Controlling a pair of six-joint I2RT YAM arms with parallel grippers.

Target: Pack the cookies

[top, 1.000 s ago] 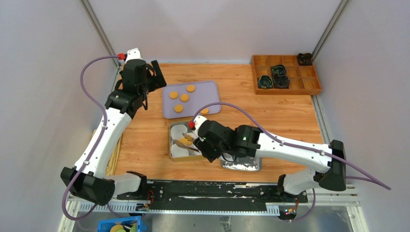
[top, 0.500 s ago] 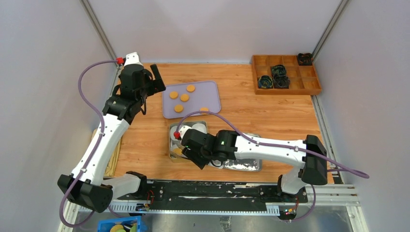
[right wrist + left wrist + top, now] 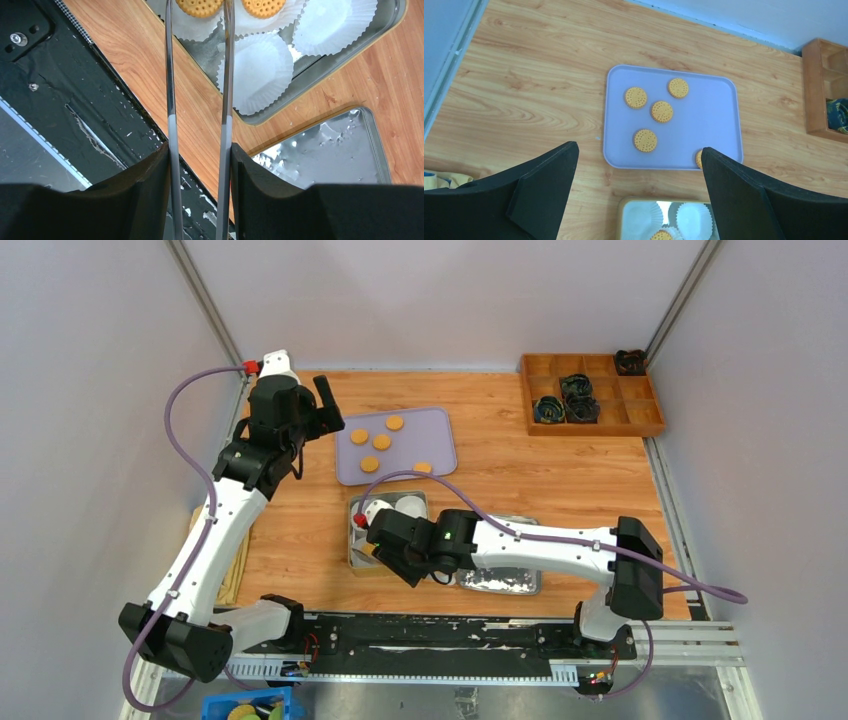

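Observation:
Several round orange-tan cookies (image 3: 369, 464) lie on a lavender tray (image 3: 440, 435); they also show in the left wrist view (image 3: 645, 140). My left gripper (image 3: 318, 408) is open and empty, high over the table's back left (image 3: 639, 148). My right gripper (image 3: 388, 550) is shut on metal tongs (image 3: 228, 75). The tongs reach over a metal tin (image 3: 352, 525) lined with white paper liners (image 3: 260, 75). One cookie sits in the tin's middle liner. Another is held between the tong arms; the tong tips are out of view.
The tin's silver lid (image 3: 505, 580) lies right of the tin. A wooden compartment box (image 3: 590, 392) with dark items stands at the back right. A yellow mat (image 3: 238, 558) lies along the left edge. A black rail (image 3: 430, 635) runs along the near edge.
My right arm has swung left and nearer, carrying the tongs from the tin's middle to its near left part. My left arm has barely moved.

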